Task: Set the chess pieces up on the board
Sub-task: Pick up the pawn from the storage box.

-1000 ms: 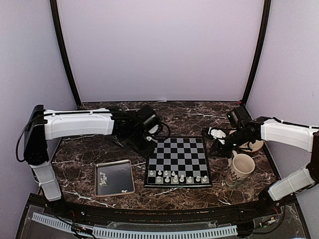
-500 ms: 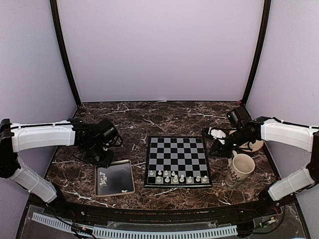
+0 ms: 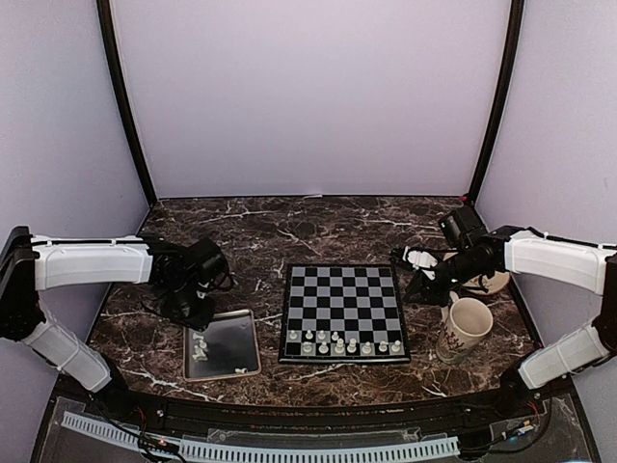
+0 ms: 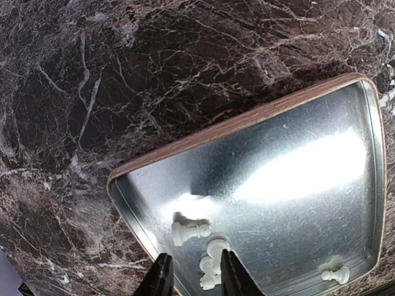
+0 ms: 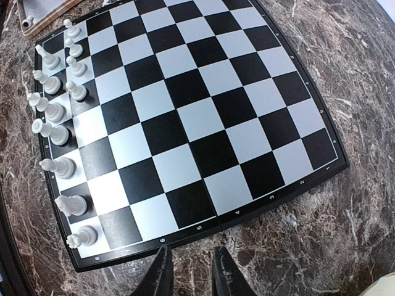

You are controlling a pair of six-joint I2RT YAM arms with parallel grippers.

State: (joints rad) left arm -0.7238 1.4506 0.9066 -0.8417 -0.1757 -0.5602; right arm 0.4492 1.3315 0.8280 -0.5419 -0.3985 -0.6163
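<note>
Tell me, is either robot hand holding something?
Nothing. The left gripper hangs empty over the silver metal tray; the right gripper is empty beside the black-and-grey chessboard.

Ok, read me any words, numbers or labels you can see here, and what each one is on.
"6", "5", "4", "3", "2": printed along the chessboard border, right wrist view.
Other marks on that border: too small to read.
Mug: dark pattern, too blurred to read as text.
Tray: no text visible.
</note>
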